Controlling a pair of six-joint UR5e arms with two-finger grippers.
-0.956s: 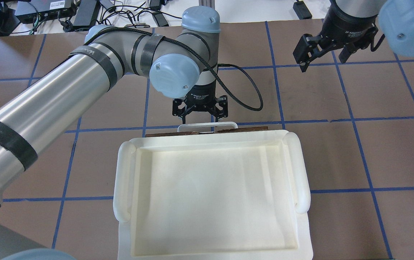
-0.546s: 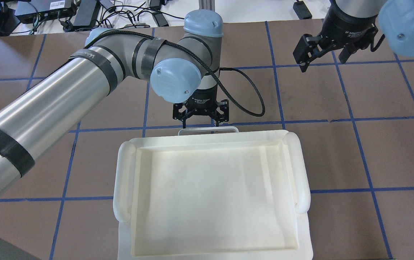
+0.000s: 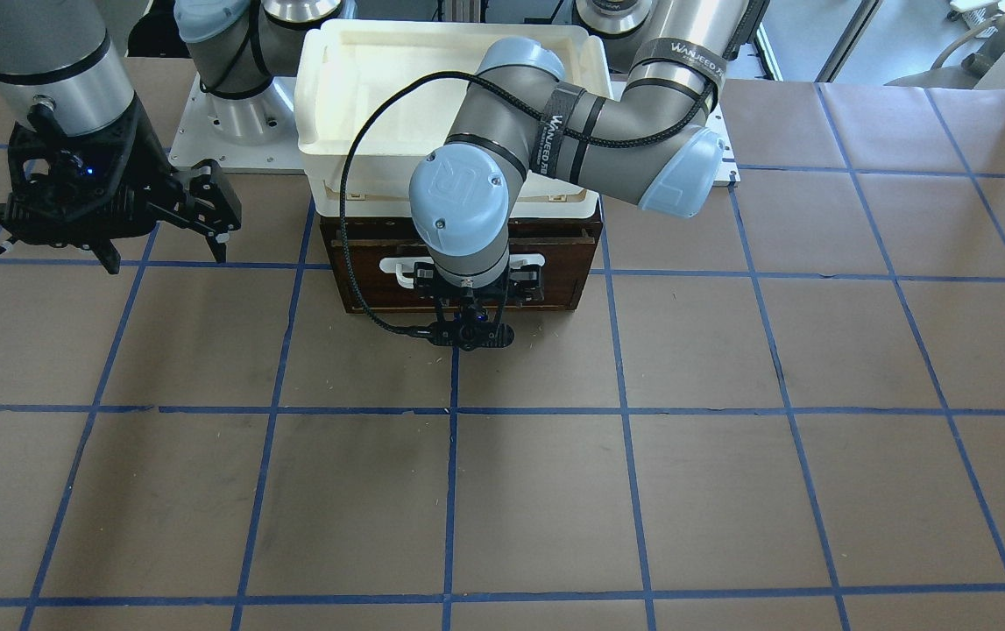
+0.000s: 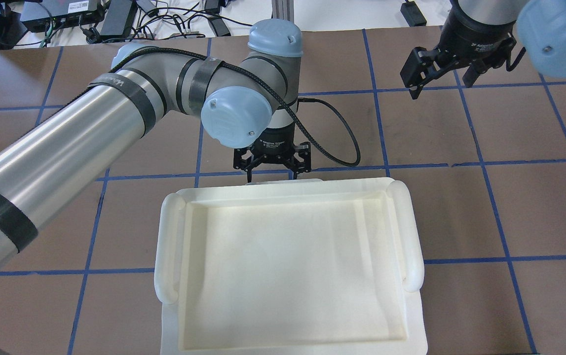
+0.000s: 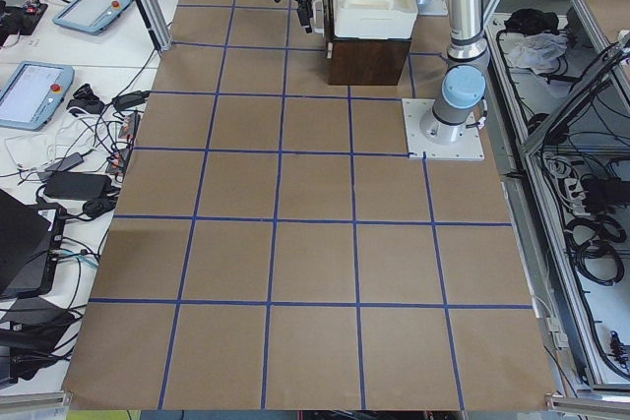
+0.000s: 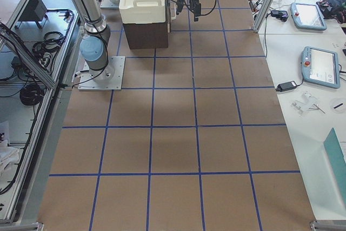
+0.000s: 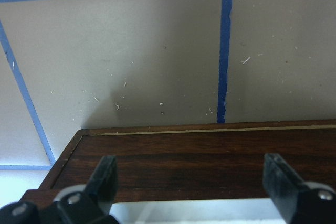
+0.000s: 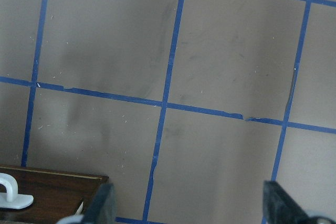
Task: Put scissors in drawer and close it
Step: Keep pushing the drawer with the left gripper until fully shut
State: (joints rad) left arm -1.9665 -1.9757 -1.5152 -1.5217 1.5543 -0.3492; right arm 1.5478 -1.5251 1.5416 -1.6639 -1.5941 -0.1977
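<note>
The drawer (image 3: 559,263) sits pushed into its dark wooden cabinet (image 5: 366,61), which stands on the desk (image 4: 460,212) under a white plastic tray (image 4: 169,246). From overhead, only a thin sliver of the drawer's white bar handle (image 4: 283,180) peeks out past the tray's far edge. In the front-facing view the dark brown drawer front lies level with the cabinet's face. The left hand (image 4: 271,172) is at that front, pointing down over the handle with its fingers (image 7: 107,174) spread wide. Its wrist camera shows the white bar low between them and the brown front stretching across beyond it. The left hand is released and grasps nothing; whether its fingers touch the wood or the bar cannot be told. The right hand (image 4: 441,85) hangs above the desk at the far right of the overhead view, well apart from the cabinet. It is also released, with its fingers (image 8: 275,198) splayed over bare brown desk crossed by blue tape lines (image 8: 163,103). A corner of the drawer front shows at the lower left of the right wrist view.
</note>
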